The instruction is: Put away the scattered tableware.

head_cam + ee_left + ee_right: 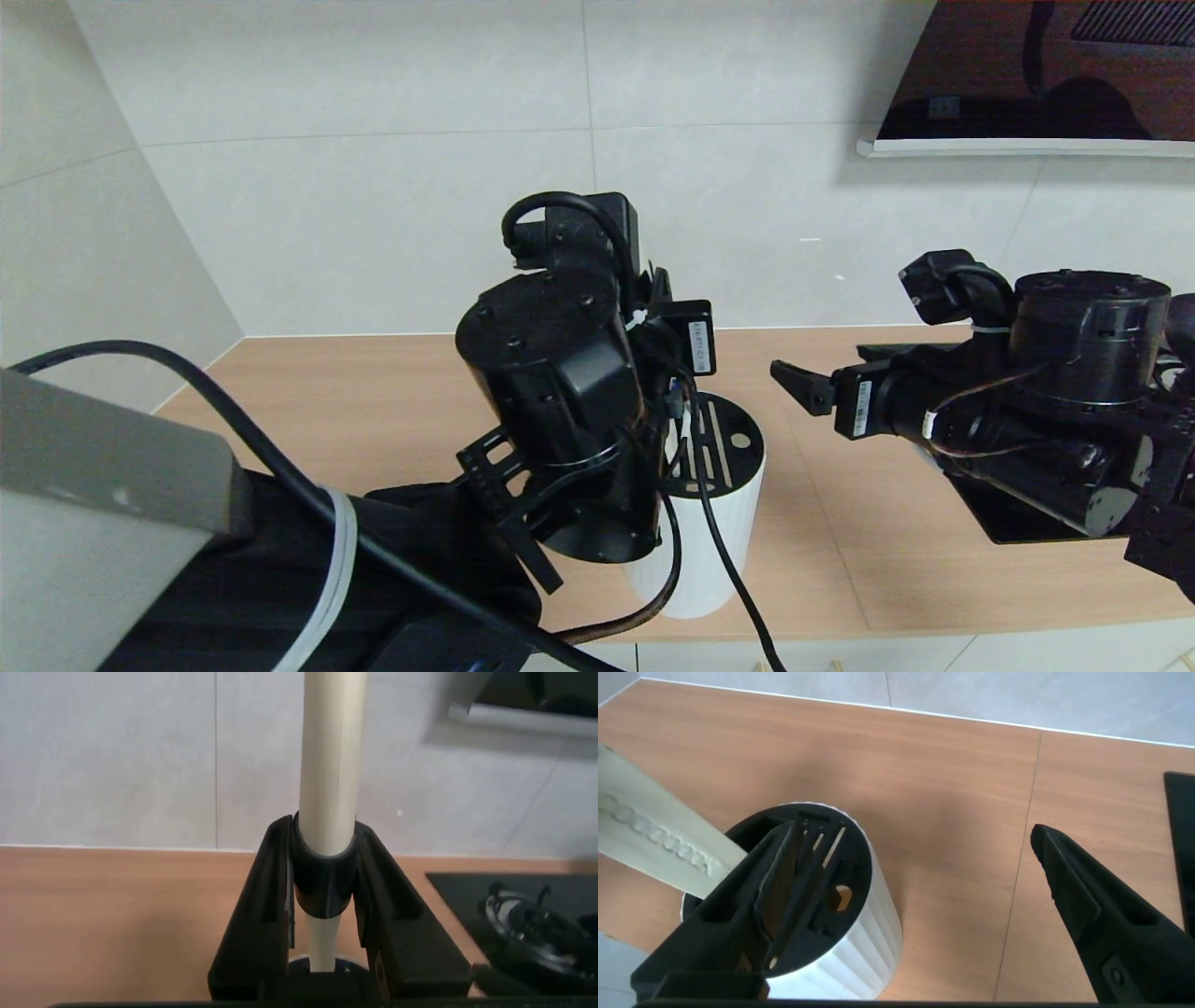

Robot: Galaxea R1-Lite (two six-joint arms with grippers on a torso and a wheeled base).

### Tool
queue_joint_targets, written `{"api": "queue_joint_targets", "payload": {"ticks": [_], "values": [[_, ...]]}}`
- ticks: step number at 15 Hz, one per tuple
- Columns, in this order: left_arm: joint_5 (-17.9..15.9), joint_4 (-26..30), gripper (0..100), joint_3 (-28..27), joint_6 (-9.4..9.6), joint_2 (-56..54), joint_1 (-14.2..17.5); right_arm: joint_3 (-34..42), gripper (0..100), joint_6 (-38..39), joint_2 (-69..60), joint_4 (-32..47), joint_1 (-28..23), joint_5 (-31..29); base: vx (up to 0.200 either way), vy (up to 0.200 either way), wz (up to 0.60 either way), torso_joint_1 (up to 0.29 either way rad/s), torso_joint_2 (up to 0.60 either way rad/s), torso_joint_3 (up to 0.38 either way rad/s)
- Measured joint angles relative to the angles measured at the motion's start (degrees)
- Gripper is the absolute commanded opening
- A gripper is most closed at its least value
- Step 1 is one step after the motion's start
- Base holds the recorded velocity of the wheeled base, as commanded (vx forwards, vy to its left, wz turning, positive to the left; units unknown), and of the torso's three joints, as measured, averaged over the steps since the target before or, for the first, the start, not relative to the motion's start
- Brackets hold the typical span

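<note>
The left gripper is clamped on a cream utensil handle, which stands upright over the white ribbed holder near the front edge of the counter. The utensil's working end is hidden. Right of the holder, the right gripper hangs with jaws spread and empty, by a partly covered black cooktop.

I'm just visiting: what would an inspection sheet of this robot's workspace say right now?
Surface: wooden counter.
Job's things: white utensil holder with black slotted top; pale-handled utensil upright over it.
Clutter: nothing seen.
Hands: left hand shut on the utensil's handle; right hand open near the holder.
Cables: black cables across the left arm.
Surroundings: white tiled wall, black cooktop, range hood.
</note>
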Motion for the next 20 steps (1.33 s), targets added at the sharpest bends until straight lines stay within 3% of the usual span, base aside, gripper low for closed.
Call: {"api": "queue_joint_targets", "payload": {"ticks": [20], "values": [[-0.02, -3.18, 0, 2.72, -0.1, 10.45, -1.07, 0.2, 100, 0.11, 1.29, 0.0, 0.09, -0.06, 0.0, 0.0, 0.0, 0.0, 0.0, 0.0]]}}
